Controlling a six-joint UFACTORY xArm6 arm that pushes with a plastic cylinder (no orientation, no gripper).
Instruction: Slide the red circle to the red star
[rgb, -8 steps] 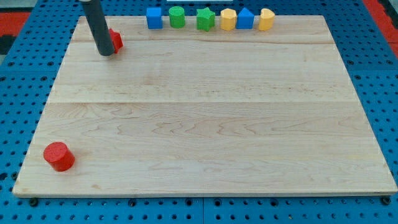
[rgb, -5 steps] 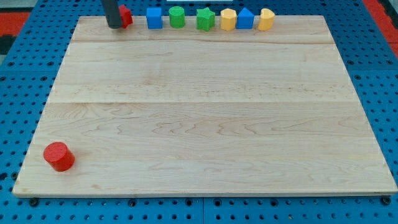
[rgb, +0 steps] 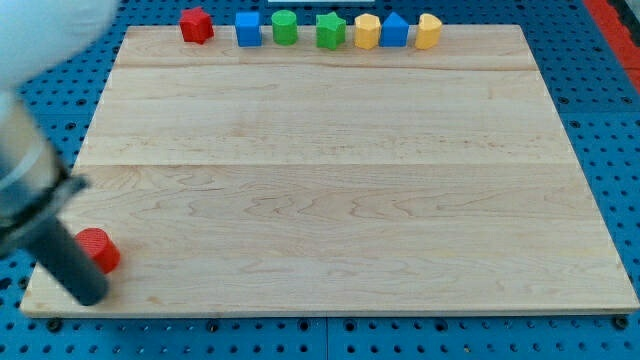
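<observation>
The red circle (rgb: 101, 248) lies near the board's bottom left corner. The red star (rgb: 196, 24) sits at the top edge, at the left end of a row of blocks. My dark rod comes in from the view's left, blurred, and my tip (rgb: 88, 297) rests just below and left of the red circle, partly covering its left side. I cannot tell whether the tip touches it.
Along the top edge, right of the red star, stand a blue cube (rgb: 248, 28), a green cylinder (rgb: 285, 27), a green star (rgb: 330, 31), a yellow hexagon (rgb: 367, 31), a blue block (rgb: 395, 30) and a yellow block (rgb: 428, 31). The wooden board (rgb: 330, 180) lies on a blue pegboard.
The rod pushed the red star up into the top row, then swung from the top left down to the bottom left, beside the red circle. The red circle has not moved.
</observation>
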